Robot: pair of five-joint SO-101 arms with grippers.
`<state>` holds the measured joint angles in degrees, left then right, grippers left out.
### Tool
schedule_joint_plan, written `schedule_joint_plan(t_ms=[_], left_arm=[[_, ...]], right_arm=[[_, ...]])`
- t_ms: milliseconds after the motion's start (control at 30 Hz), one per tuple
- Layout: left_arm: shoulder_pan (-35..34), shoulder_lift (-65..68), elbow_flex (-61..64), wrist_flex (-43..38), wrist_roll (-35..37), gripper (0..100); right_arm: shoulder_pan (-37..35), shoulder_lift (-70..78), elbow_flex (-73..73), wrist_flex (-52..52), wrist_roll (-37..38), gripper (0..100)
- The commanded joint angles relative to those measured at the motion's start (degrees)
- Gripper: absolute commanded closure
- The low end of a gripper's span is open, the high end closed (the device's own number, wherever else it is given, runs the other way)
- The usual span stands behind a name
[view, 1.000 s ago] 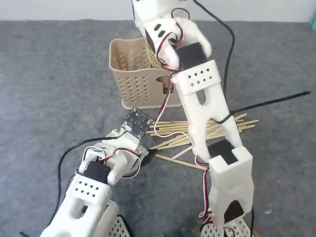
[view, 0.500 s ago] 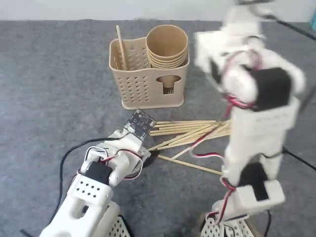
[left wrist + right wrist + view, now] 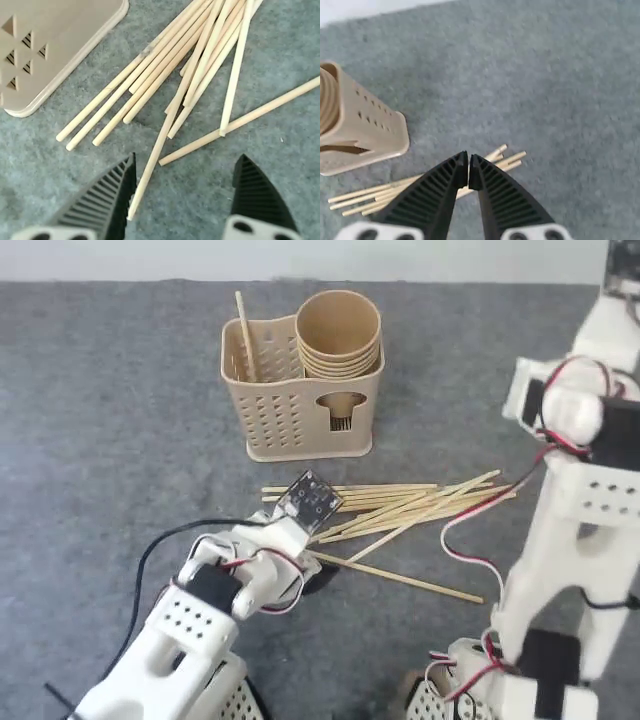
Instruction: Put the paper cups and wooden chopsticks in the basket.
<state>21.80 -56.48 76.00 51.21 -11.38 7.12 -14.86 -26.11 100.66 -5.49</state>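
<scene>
Hovering my left pincer (image 3: pixel 187 165), spread wide, over the loose wooden chopsticks (image 3: pixel 170 75) on the grey mat (image 3: pixel 100 440), I am holding my right pincer (image 3: pixel 468 160) clenched empty, while farther off the basket (image 3: pixel 300 415) is carrying the stacked paper cups (image 3: pixel 340 330) and one chopstick (image 3: pixel 243 335).

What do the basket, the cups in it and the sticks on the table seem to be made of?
Basket: likely moulded plastic, matte beige, with even rows of holes. Paper cups: tan paper or card, thin nested rims. Wooden chopsticks: pale bare wood by their dull, unvarnished look, though bamboo is possible.
</scene>
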Motion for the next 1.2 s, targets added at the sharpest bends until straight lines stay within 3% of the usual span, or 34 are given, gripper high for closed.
schedule_joint_plan(t_ms=[0,133,267,467,700,1167], left_arm=[[0.9,11.8,-8.7,0.2,0.7,70],[3.0,22.1,-13.9,0.0,0.2,70],[8.3,25.1,-16.9,0.0,0.6,70],[12.0,25.7,-19.6,0.2,0.4,70],[17.3,28.9,-24.5,0.1,0.6,70],[20.4,70.5,-58.1,-2.4,2.3,79]], right_arm=[[3.2,-7.3,10.1,-1.0,2.1,97.2],[9.5,-14.9,30.3,-10.0,2.1,97.2],[15.5,-21.6,57.4,-26.1,2.1,97.2],[16.8,-23.1,85.0,-44.9,2.2,97.2],[17.2,-20.4,89.5,-49.7,2.2,97.2],[20.0,-19.7,89.5,-51.6,2.2,97.2]])
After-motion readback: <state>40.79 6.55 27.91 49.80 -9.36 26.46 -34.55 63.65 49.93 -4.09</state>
